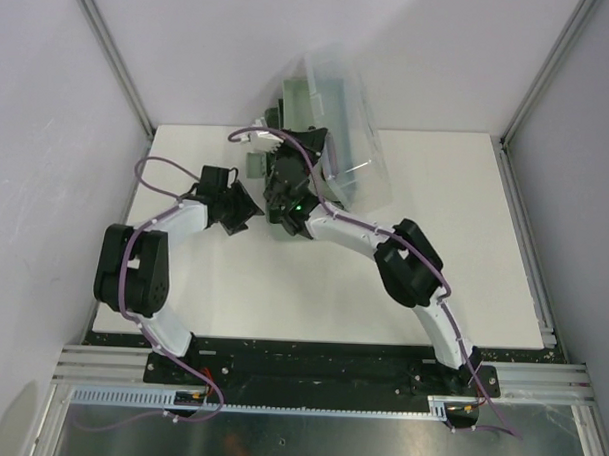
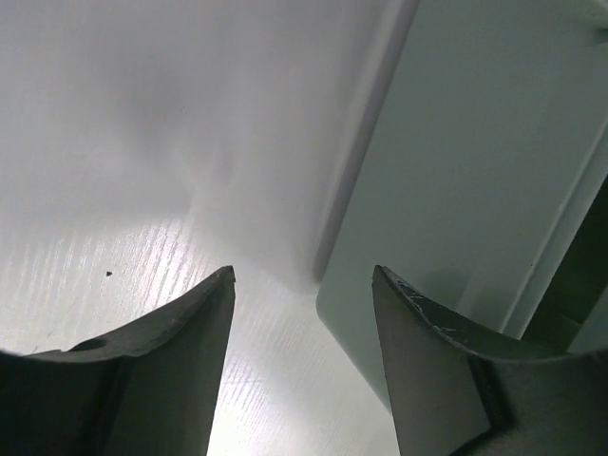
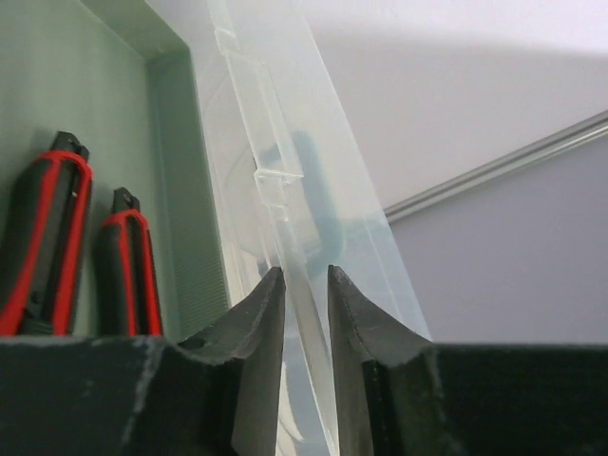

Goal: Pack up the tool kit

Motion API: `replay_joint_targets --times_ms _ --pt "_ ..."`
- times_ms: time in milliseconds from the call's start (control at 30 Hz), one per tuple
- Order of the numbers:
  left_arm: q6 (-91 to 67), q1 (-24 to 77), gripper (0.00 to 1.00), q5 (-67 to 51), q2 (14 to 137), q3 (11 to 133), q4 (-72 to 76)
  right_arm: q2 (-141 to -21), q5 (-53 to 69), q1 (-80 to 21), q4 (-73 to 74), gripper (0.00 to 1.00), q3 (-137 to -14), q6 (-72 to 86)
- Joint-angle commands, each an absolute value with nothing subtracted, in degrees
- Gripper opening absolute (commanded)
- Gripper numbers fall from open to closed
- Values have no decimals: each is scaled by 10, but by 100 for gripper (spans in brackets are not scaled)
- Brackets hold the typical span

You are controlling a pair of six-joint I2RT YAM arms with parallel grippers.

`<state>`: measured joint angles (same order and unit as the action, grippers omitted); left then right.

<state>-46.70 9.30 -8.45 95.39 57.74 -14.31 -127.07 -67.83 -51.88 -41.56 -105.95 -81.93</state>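
1. White bench [image 1: 464, 244] between grey walls: your top view puts the tool kit [image 1: 323, 129] at upper centre, tipped, its clear lid [image 1: 353, 140] raised.
2. Only your right wrist view shows two red-and-black handles [image 3: 47, 237] inside, at left.
3. Your right arm [image 1: 364, 230] reaches in. The right jaws straddle the lid's edge, narrowly parted, and you cannot tell whether they pinch it.
4. Your left arm [image 1: 175, 218] bends inward. The left jaws gape empty beside the kit's green wall.

**Two Black-and-White Robot Arms**

The left arm [image 1: 133, 267] and right arm [image 1: 408, 262] have white tubes and fat black joints. A purple cable [image 1: 152, 163] runs along each one. A green light [image 1: 297, 206] glows on the right arm. The left gripper [image 2: 303, 275] and right gripper [image 3: 305, 271] have dark grey, curved, pointy fingers [image 2: 180, 332] with small scratches.
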Motion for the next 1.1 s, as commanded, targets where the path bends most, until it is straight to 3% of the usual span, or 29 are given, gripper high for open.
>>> replay_joint_targets --times_ms 0,233,400,500,633,733,867,1067 --pt "-492 81 65 -115 967 595 -138 -1310 -695 -527 -620 30 -1064 -902" --pt "-496 63 66 -134 983 596 -139 -1319 -699 -566 -587 53 -1092 -855" --pt "-498 50 66 -138 987 594 -138 -1304 -703 -593 -485 57 -1098 -759" --pt "-498 43 67 -138 985 590 -137 -1279 -687 -607 -325 57 -1118 -613" --pt "-498 38 68 -128 976 582 -138 -1235 -582 -613 6 58 -1197 -336" --pt "-497 36 70 -119 968 578 -138 -1204 -469 -610 155 60 -1239 -222" --pt "-498 35 73 -114 964 577 -138 -1147 -322 -596 238 62 -1235 -137" --pt "-500 26 73 -106 955 575 -138 -1069 -213 -542 260 64 -1177 -39"
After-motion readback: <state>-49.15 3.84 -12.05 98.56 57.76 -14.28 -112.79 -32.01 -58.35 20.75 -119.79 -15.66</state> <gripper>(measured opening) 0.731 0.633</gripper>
